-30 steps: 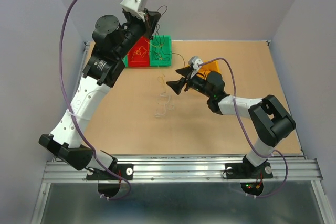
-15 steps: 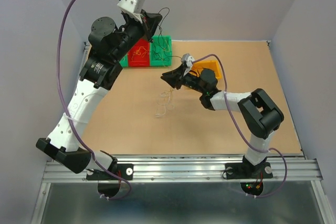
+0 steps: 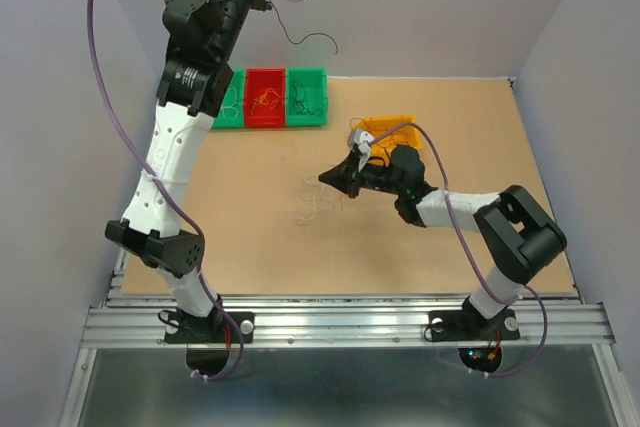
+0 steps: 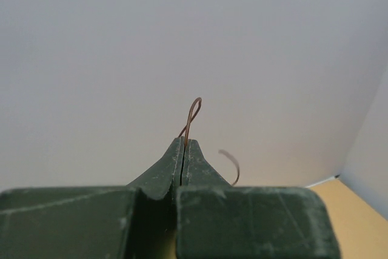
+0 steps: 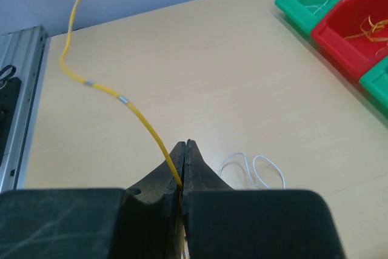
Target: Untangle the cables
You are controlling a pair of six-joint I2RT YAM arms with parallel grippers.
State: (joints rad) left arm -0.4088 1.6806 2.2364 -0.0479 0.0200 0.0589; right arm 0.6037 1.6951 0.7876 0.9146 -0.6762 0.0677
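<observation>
Left gripper: raised far left, clenched on brown cable | Right gripper: centre, pinching yellow cable | White cable: loose on table | Handling: likely feather-light, springy, slippery; grip near ends.
</observation>
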